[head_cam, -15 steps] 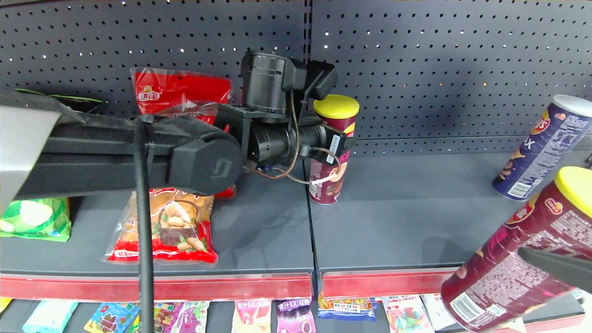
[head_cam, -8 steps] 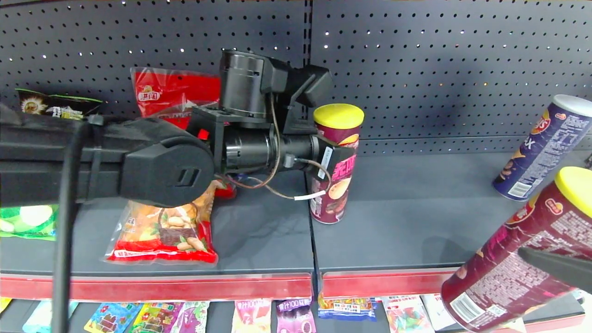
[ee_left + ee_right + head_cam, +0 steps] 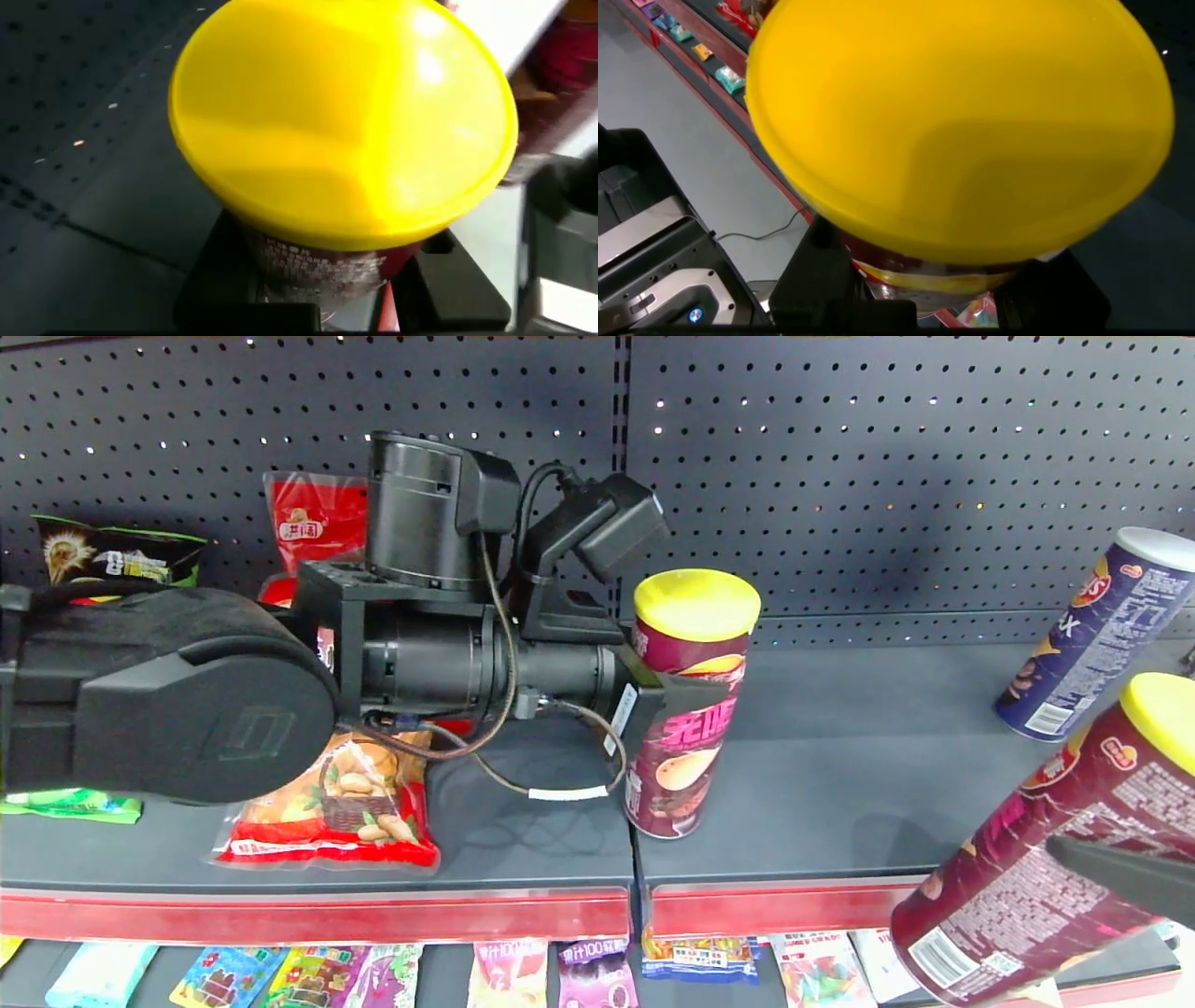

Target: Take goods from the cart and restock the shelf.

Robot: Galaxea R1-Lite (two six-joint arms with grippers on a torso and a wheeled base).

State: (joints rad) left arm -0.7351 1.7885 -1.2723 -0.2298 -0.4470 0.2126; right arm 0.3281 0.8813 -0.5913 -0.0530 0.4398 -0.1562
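Holding an upright chip can, the left gripper point(image 3: 686, 695) has its jaws clamped across the mid-body of the centre can point(image 3: 688, 775), yellow lid up. The arm lies level and enters from the left.

- Key relation: the centre can's long axis is vertical. Its base sits at the shelf point(image 3: 822, 756) deck near the front, just right of the panel seam. I cannot tell whether the base touches or hangs just above. Judgement: release calls for a straight drop along that axis, then a pull-back leftward, away from the can.
- The right gripper point(image 3: 1111, 868) is closed on the tilted can point(image 3: 1027, 859), same maroon body and yellow lid. It is at near right, in front of the red rail point(image 3: 775, 905) and not over the deck. Long axis leans, lid up and to the right. Judgement: it needs righting before it is set down, and the open deck between the two cans is nearest to this arm.
- The blue can point(image 3: 1092, 635) leans at far right, white lid toward the pegboard point(image 3: 887, 476), well apart from the centre can but close behind the tilted one in the head view.
- The peanut bag point(image 3: 345, 803) lies flat at left, near the left arm, with a red bag point(image 3: 317, 518) propped behind it.

Labels: both maroon cans carry a chip picture, large characters and a barcode. The blue can carries a logo and fine print. None of it is transcribed. Lower-shelf packets have print too small to read.
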